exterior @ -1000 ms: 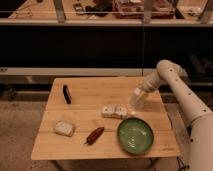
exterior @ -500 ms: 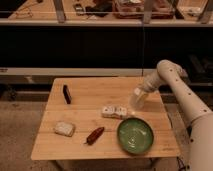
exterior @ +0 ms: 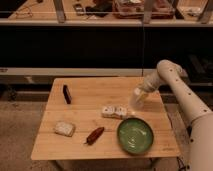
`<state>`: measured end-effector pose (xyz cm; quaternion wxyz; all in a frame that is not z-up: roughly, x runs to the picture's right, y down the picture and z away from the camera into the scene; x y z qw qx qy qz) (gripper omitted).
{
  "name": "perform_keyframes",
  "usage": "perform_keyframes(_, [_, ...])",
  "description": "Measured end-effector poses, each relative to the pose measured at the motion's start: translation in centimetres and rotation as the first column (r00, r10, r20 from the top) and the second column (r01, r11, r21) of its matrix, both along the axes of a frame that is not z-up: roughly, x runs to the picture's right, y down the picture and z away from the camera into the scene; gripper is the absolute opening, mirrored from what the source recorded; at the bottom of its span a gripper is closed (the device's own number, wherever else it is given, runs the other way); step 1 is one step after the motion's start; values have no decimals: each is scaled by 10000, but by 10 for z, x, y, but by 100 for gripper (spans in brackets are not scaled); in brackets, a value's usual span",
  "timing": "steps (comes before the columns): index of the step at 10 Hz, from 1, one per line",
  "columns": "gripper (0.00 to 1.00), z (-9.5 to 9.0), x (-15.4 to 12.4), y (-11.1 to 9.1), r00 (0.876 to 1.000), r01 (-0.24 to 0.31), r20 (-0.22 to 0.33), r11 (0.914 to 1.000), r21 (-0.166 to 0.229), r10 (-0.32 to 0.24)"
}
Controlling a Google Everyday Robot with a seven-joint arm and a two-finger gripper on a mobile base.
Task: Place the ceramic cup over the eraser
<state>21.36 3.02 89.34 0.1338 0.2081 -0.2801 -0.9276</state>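
Ceramic cup [exterior: 136, 102]: right of centre in the frame, on the right part of the table [exterior: 85, 150], just right of the white patterned box [exterior: 114, 111] and just above the green plate [exterior: 135, 135]. I cannot tell whether it stands on the wood or hangs slightly off it.

End effector [exterior: 142, 91]: at the cup's upper rim, with the arm coming in from the right edge of the frame. Whether it is spread or clamped on the cup: cannot tell.

Eraser [exterior: 66, 94]: upper left of the table, well apart from the cup, nothing on or beside it.

Change over the last second: almost none. Cup, arm and end effector sit in nearly the same spot as a second ago, and the box, plate, pale pad [exterior: 64, 128] and reddish-brown item [exterior: 94, 135] have not shifted.

Judgement: the grasp is probably being set at the cup and carrying has not begun. Remaining: lift, travel left across the table past the box, then lower the cup over the eraser. Risk: clipping the box on the way.
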Motion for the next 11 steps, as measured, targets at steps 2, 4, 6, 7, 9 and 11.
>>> perform_keyframes(2, [15, 0, 0, 0, 10000, -1, 0, 10000, -2, 1])
perform_keyframes(4, [1, 0, 0, 0, 10000, -12, 17, 10000, -7, 12])
perform_keyframes(6, [0, 0, 0, 1, 10000, -23, 21, 10000, -16, 23])
perform_keyframes(7, [0, 0, 0, 1, 10000, -26, 21, 10000, -18, 26])
perform_keyframes(9, [0, 0, 0, 1, 10000, -24, 22, 10000, -18, 24])
perform_keyframes(11, [0, 0, 0, 1, 10000, -23, 22, 10000, -18, 23])
